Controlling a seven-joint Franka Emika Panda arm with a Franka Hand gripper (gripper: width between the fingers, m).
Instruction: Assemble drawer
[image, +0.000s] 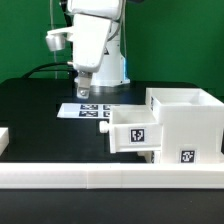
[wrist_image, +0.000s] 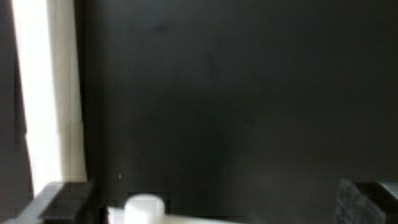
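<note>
The white drawer housing (image: 188, 120) stands at the exterior view's right and carries a tag low on its front. One small tray (image: 134, 131) with a tag sticks out of its left side, partly inside. I cannot make out a second tray. My gripper (image: 85, 93) hangs above the black table in front of the marker board, left of the housing and apart from it. In the wrist view my gripper (wrist_image: 217, 208) is wide open, with dark fingers (wrist_image: 63, 205) at both edges over bare table. A small blurred white thing (wrist_image: 141, 210) shows between them; I cannot tell what it is.
The marker board (image: 92, 110) lies flat on the table behind the gripper. A long low white border wall (image: 100, 179) runs along the front, with a white piece (image: 4, 138) at the left edge. A white strip (wrist_image: 47, 100) runs along one side of the wrist view.
</note>
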